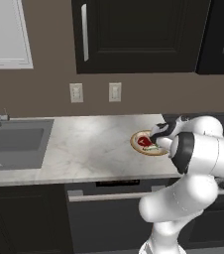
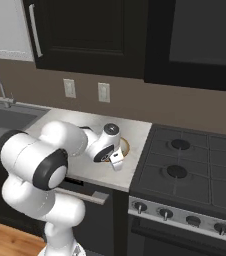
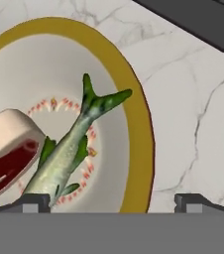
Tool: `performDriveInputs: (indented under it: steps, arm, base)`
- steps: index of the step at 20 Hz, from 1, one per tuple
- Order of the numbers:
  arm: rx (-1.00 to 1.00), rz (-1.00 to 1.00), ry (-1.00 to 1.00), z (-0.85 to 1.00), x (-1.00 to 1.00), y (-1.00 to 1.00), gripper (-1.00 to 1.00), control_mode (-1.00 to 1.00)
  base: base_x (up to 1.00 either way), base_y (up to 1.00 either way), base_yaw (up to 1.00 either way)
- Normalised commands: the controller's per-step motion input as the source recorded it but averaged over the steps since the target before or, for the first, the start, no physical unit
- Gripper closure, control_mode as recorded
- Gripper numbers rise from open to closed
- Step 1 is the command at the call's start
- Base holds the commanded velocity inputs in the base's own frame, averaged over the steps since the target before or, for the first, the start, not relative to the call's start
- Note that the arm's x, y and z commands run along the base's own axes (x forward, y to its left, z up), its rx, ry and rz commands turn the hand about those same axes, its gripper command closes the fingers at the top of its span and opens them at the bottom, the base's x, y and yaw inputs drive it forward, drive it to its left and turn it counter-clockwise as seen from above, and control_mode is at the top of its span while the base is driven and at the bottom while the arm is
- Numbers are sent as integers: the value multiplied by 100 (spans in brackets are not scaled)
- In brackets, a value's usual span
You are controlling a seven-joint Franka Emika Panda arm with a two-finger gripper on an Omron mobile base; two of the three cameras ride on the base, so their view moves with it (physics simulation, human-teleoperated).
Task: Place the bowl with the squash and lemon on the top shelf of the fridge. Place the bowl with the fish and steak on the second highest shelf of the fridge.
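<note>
Hand view: slim greenish-grey fish [image 3: 67,151] lies diagonally in the shallow cream dish with a tan rim [image 3: 139,119], forked tail toward the upper right. Beside it rests the thick red steak with a whitish fat edge [image 3: 7,151]. Dish sits on white marble counter [image 1: 84,144]. Two-finger gripper [image 3: 112,202] hovers with jaws spread wide.
</note>
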Motion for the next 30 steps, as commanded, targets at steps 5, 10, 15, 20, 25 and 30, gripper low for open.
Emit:
performDriveInputs:
  steps: [5,10,15,20,25,30]
  arm:
    - [0,0,1,-20,19,0,-100,-100]
    - [0,0,3,-26,19,0,100,-100]
    - [0,0,1,-15,15,0,100,-100]
    - [0,0,0,0,1,0,100,-100]
    - [0,0,0,0,0,0,100,-100]
    - [0,0,-1,0,-3,0,100,-100]
  base:
    - [0,0,0]
    - [0,0,0]
    - [0,0,0]
    - [0,0,0]
    - [0,0,0]
    - [0,0,0]
